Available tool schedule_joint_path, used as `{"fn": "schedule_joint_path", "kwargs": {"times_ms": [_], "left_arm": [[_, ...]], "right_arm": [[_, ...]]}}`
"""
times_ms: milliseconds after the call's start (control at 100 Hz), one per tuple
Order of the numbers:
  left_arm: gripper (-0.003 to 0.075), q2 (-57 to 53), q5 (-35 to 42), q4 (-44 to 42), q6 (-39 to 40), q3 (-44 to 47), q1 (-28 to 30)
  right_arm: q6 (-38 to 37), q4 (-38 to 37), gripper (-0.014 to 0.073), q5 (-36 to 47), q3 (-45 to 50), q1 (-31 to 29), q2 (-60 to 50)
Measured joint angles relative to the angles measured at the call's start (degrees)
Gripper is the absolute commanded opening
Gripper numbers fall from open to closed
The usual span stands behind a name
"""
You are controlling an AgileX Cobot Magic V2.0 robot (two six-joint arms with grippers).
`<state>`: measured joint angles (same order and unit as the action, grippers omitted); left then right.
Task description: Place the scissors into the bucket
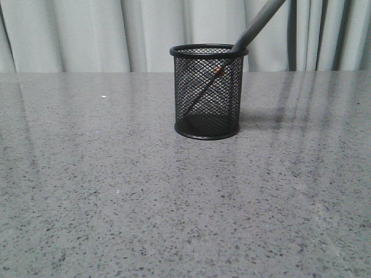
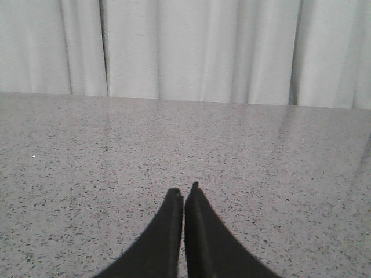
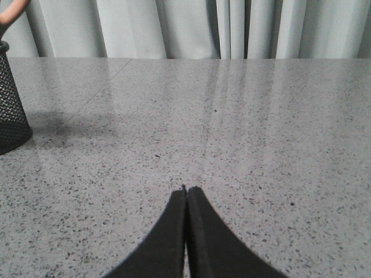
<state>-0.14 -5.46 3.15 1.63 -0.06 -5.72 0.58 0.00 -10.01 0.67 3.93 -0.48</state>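
Evidently the scissors (image 1: 255, 26) stand blades-down inside the bucket (image 1: 208, 92), handles leaning past its rim, and both the left end effector (image 2: 184, 194) and right end effector (image 3: 185, 194), pressed together and empty, sit away from the bucket, so nothing seems left beyond parking.

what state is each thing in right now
scissors: standing blades down in the cup, leaning, handles sticking out over the rim
cup: upright on the table, holding the scissors
left pincer: shut, empty
right pincer: shut, empty
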Motion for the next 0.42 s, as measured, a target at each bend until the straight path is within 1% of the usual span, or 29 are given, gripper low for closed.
{"fn": "schedule_joint_path", "kwargs": {"times_ms": [420], "left_arm": [[-0.0021,0.0,0.0,0.0,0.0,0.0,0.0]], "right_arm": [[-0.1,0.0,-0.0054,0.3,0.0,0.0,0.0]]}}
